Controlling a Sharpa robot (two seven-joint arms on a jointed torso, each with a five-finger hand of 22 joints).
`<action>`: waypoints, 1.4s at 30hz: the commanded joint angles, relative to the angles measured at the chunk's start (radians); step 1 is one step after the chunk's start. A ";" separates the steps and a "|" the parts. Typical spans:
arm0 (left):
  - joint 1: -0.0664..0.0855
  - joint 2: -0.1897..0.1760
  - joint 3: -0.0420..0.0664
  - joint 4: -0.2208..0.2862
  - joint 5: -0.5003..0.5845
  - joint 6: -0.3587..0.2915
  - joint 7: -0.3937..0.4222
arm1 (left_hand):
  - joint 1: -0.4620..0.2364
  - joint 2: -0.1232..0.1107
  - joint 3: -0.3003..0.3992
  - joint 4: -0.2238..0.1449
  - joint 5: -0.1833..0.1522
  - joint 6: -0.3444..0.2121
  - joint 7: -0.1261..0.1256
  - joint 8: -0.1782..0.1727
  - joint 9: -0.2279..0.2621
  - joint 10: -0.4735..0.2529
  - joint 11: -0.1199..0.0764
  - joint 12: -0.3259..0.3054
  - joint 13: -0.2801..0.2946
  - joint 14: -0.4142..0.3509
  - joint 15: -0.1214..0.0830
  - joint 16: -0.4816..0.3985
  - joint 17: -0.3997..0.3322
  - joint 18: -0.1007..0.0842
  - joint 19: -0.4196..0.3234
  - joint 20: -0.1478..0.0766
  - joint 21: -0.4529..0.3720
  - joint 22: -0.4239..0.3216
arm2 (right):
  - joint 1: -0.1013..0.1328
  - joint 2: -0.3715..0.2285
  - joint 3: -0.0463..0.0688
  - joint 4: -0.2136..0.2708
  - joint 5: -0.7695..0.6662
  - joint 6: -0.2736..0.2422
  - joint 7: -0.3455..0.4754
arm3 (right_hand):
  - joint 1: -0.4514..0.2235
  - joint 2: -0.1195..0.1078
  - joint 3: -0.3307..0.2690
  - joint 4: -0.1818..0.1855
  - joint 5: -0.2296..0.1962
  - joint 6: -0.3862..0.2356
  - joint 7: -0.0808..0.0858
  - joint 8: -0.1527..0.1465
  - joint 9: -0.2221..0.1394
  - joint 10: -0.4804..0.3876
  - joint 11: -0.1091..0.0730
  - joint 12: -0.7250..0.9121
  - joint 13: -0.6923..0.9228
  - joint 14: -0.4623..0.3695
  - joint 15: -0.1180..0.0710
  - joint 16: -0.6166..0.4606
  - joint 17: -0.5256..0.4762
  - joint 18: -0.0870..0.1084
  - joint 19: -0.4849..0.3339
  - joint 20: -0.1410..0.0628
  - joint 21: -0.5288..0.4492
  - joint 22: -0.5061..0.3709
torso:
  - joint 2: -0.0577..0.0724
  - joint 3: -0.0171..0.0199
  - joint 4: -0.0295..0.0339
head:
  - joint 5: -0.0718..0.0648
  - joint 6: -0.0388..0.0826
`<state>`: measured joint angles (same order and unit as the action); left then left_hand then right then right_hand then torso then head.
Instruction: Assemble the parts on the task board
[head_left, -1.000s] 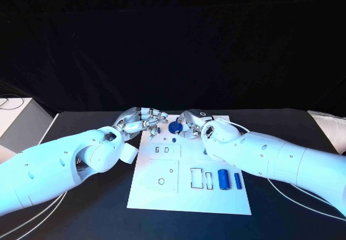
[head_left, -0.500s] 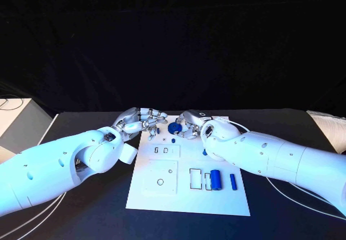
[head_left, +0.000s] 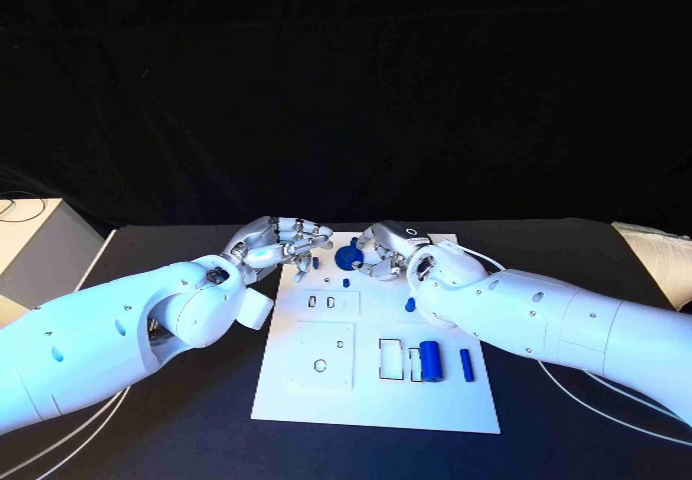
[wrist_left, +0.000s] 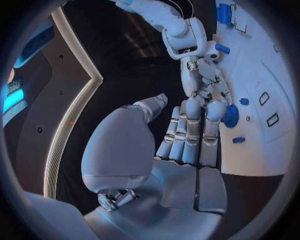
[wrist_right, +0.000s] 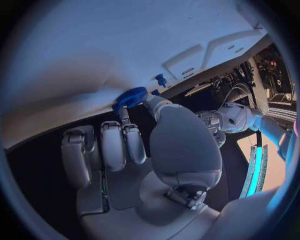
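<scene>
Right robot hand (head_left: 387, 252) pinches the round blue part (head_left: 349, 257) over the far end of the task board (head_left: 378, 400). Left robot hand (head_left: 277, 243) hovers just beside it, fingers curled, holding nothing; right is nearer.

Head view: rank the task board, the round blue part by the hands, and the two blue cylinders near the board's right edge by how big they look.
1. task board
2. round blue part, thicker blue cylinder: look alike, unranked
3. thin blue cylinder
</scene>
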<state>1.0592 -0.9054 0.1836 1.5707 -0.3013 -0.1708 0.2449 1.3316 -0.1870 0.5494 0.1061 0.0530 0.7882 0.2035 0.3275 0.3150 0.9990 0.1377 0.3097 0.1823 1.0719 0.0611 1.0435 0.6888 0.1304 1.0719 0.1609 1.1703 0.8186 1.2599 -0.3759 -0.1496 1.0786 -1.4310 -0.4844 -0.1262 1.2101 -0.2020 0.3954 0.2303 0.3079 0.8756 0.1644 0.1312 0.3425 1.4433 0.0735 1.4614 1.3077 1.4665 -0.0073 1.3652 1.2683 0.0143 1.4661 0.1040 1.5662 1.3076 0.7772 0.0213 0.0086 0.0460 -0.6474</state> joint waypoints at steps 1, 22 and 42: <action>0.000 0.000 0.001 -0.001 -0.001 0.014 0.006 | -0.003 0.007 0.004 0.000 -0.004 -0.006 0.008 0.004 0.001 0.009 0.001 -0.004 -0.001 0.004 0.003 -0.004 -0.001 0.021 -0.007 -0.001 -0.005 -0.002 | 0.005 -0.015 0.001 0.024 0.049 -0.121 0.087 | 0.022 -0.003 0.008 -0.011 0.002 -0.003 -0.002 -0.005 -0.002 0.002 0.003 0.000 0.127 0.033 0.006 0.001 0.000 -0.014 0.105 0.000 0.005 0.263 | -0.001 0.0010 -0.0019 | 0.000 0.002; -0.019 0.002 0.001 -0.035 0.001 0.016 0.010 | -0.005 0.007 0.005 0.000 -0.004 -0.006 0.007 0.004 0.002 0.010 0.001 -0.005 -0.002 0.004 0.003 -0.005 -0.001 0.023 -0.014 -0.001 -0.011 -0.013 | 0.082 -0.255 0.017 0.226 0.341 -0.002 0.223 | 0.077 -0.012 0.033 -0.057 -0.081 0.022 -0.005 0.000 -0.002 -0.033 0.001 -0.032 0.092 0.018 0.004 -0.042 -0.045 -0.014 0.105 0.000 0.005 0.263 | -0.032 0.0100 -0.0287 | -0.001 0.004; -0.057 -0.004 0.001 -0.032 0.003 0.026 0.012 | -0.004 0.008 0.006 -0.002 -0.004 -0.002 0.007 0.007 0.003 0.018 -0.001 -0.001 -0.002 0.002 0.002 -0.007 -0.002 0.025 -0.023 -0.001 -0.019 -0.026 | 0.024 -0.468 0.012 0.281 0.300 0.056 0.196 | 0.124 -0.032 0.063 -0.105 -0.060 0.039 -0.004 0.009 -0.001 -0.042 0.000 -0.046 0.078 0.016 0.002 -0.060 -0.057 -0.014 0.105 -0.003 0.005 0.263 | -0.062 0.0210 -0.0545 | -0.017 -0.009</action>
<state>1.0035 -0.9100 0.1834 1.5352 -0.3008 -0.1649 0.2458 1.3316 -0.1870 0.5494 0.1061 0.0530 0.7882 0.2035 0.3275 0.3167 1.0101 0.1340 0.3097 0.1812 1.0719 0.0611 1.0435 0.6880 0.1464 1.0541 0.1607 1.1550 0.7939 1.2858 -0.8419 -0.1375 1.3566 -1.0988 -0.4588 0.0780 1.3337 -0.2282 0.4583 0.1310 0.2438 0.9056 0.1593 0.1351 0.3409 1.4054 0.0715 1.4187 1.3073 1.4664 -0.0073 1.3070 1.2114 0.0143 1.4661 0.1040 1.5662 1.3073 0.7193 0.0399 -0.0410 0.0325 -0.6541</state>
